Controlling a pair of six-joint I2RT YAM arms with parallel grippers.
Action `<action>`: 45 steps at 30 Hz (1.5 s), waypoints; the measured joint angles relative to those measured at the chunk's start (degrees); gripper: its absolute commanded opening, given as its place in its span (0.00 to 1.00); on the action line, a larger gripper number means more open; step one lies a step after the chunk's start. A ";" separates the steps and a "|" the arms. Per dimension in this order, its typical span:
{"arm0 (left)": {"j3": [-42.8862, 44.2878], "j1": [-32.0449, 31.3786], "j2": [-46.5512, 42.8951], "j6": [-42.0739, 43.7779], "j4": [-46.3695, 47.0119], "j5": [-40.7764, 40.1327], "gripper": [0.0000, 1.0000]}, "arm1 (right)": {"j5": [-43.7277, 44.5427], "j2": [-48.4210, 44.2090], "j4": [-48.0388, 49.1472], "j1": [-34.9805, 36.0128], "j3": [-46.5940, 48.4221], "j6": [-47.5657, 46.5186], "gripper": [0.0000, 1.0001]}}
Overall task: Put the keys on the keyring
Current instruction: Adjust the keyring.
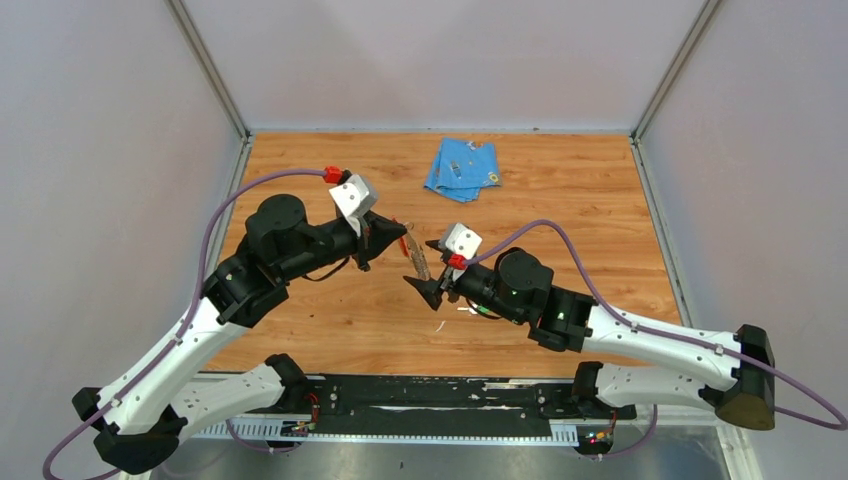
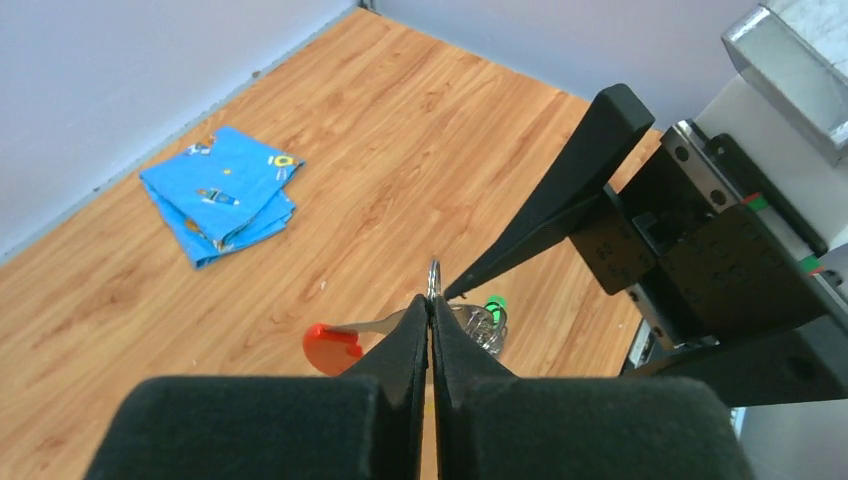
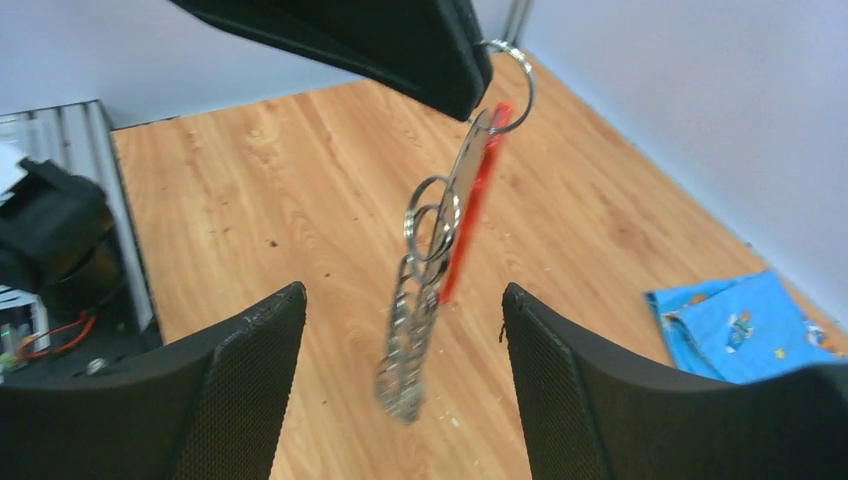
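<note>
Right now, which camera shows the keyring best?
The right wrist view: the keyring hangs full length from the left fingers, rings and red strip plain. The left wrist view hides most of it behind those shut fingers; the top view shows a small sliver between the arms.

Place: robotics lab test cell
Enclosure: plain pale grey panel walls, aluminium corner posts
Surface: wood-grain laminate tabletop
Fixtures: black metal mounting rail at the tabletop's near edge, white-and-black robot arms, lilac cables

The keyring blurs at its lower end; left pincer partly hides its top.
</note>
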 measured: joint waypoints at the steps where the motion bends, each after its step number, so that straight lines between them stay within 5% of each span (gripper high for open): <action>1: 0.00 0.00 0.00 -0.68 -0.02 -0.26 0.00 | 0.74 0.52 1.20 0.00 -0.24 -0.57 0.71; 4: 0.00 0.00 0.00 -2.54 -0.02 -0.44 0.00 | 2.80 2.32 4.83 0.02 -0.57 -2.47 0.61; 9: 0.00 0.00 -0.04 -5.03 -0.02 -0.72 0.00 | 4.59 3.93 8.41 0.09 -0.74 -5.49 0.10; 11: 0.00 0.00 -0.09 -5.79 -0.04 -1.05 0.00 | 5.09 3.96 8.59 0.17 -0.74 -6.45 0.01; 45: 0.00 0.68 1.64 -7.06 -5.46 -2.54 0.00 | 17.62 4.48 -3.72 5.20 2.89 -19.82 0.01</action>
